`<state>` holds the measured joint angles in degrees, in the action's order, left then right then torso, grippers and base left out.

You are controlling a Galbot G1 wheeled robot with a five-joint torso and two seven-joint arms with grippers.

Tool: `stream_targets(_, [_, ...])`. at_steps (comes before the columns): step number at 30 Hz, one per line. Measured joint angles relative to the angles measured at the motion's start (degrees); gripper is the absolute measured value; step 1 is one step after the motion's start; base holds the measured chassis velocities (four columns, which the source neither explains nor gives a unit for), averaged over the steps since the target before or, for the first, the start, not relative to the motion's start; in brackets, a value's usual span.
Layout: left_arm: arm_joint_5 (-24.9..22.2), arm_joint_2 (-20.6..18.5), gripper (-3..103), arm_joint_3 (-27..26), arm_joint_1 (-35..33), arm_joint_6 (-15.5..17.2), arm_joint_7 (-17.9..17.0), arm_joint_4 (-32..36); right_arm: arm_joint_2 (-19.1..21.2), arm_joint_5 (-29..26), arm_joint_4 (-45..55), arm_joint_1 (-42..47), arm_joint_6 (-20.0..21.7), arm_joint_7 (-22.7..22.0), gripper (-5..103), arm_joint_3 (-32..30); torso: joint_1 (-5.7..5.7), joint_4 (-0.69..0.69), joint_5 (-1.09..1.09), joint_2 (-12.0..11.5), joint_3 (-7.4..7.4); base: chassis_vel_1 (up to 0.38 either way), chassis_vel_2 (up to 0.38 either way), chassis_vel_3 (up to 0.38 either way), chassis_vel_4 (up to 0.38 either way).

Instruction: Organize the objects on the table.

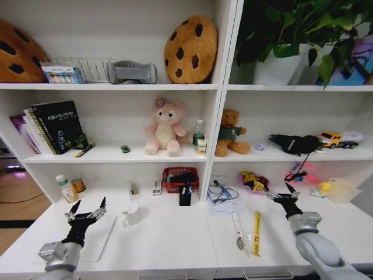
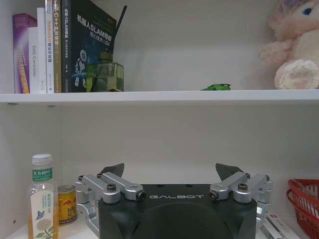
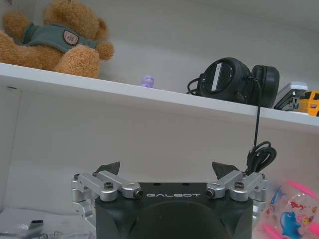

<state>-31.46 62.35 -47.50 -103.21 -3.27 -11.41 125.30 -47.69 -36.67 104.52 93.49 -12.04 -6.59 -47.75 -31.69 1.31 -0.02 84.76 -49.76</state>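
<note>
On the white table [image 1: 175, 233] my left gripper [image 1: 89, 205] hovers open above a flat white board [image 1: 102, 242] at the front left. In the left wrist view this gripper [image 2: 170, 172] faces the shelf, where a tiny green toy car [image 2: 215, 87] sits; the head view shows the car [image 1: 125, 149] left of a pink plush. A dark pen [image 1: 85, 150] lies on that shelf beside the books. My right gripper [image 1: 278, 191] is open above the table's right part, and in its wrist view [image 3: 167, 168] nothing is between its fingers.
The desk carries a white mug [image 1: 133, 214], a red basket [image 1: 180, 178], a black holder [image 1: 185, 195], a bottle [image 1: 67, 188], a can [image 1: 78, 185], a spoon [image 1: 239, 236], a yellow strip [image 1: 257, 233] and a snack bag [image 1: 253, 181]. Headphones [image 3: 234, 79] hang their cable off the shelf.
</note>
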Motion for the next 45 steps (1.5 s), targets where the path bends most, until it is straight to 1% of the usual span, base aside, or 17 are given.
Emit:
stream_targets(2, [0.0,0.0,100,0.0,0.0,0.0,0.0,0.0,-0.9,0.0,1.7,3.5,-0.5,0.0,100,-1.8,0.0,0.0,0.02,0.0,0.0,0.0,0.0,0.0,0.0])
stream_targets(3, [0.0,0.0,100,0.0,0.0,0.0,0.0,0.0,-0.9,0.0,1.7,3.5,-0.5,0.0,100,-1.8,0.0,0.0,0.02,0.0,0.0,0.0,0.0,0.0,0.0])
stream_targets(5, [0.0,0.0,100,0.0,0.0,0.0,0.0,0.0,-2.2,0.8,3.5,6.9,-1.1,0.0,100,-3.1,-0.01,0.0,0.01,0.0,0.0,0.0,0.0,0.0,0.0])
stream_targets(6, [0.0,0.0,100,0.0,0.0,0.0,0.0,0.0,-2.2,0.8,3.5,6.9,-1.1,0.0,100,-3.1,-0.01,0.0,0.01,0.0,0.0,0.0,0.0,0.0,0.0])
stream_targets(8, [0.0,0.0,100,0.0,0.0,0.0,0.0,0.0,-3.6,2.7,5.2,10.2,-2.0,-0.3,100,-3.7,0.0,0.0,0.02,0.0,0.0,0.0,0.0,0.0,0.0])
stream_targets(12, [0.0,0.0,100,0.0,0.0,0.0,0.0,0.0,-4.3,3.5,6.7,12.7,-2.7,-0.6,100,-4.2,0.0,0.0,0.02,0.0,0.0,0.0,0.0,0.0,0.0])
stream_targets(21, [0.0,0.0,100,0.0,0.0,0.0,0.0,0.0,-4.5,3.4,8.3,13.5,-3.0,-1.5,100,-5.3,-0.01,-0.01,0.01,0.0,-0.01,0.0,0.0,0.0,0.0])
stream_targets(32, [0.0,0.0,100,0.0,0.0,0.0,0.0,0.0,-5.7,4.1,9.7,14.7,-3.1,-1.4,100,-5.0,-0.02,-0.01,0.01,0.0,-0.01,0.0,0.0,0.0,0.0])
stream_targets(45, [0.0,0.0,100,0.0,0.0,0.0,0.0,0.0,-5.8,4.3,9.7,14.8,-3.1,-1.4,100,-4.8,-0.01,-0.01,0.02,0.0,-0.01,0.0,0.0,0.0,0.0])
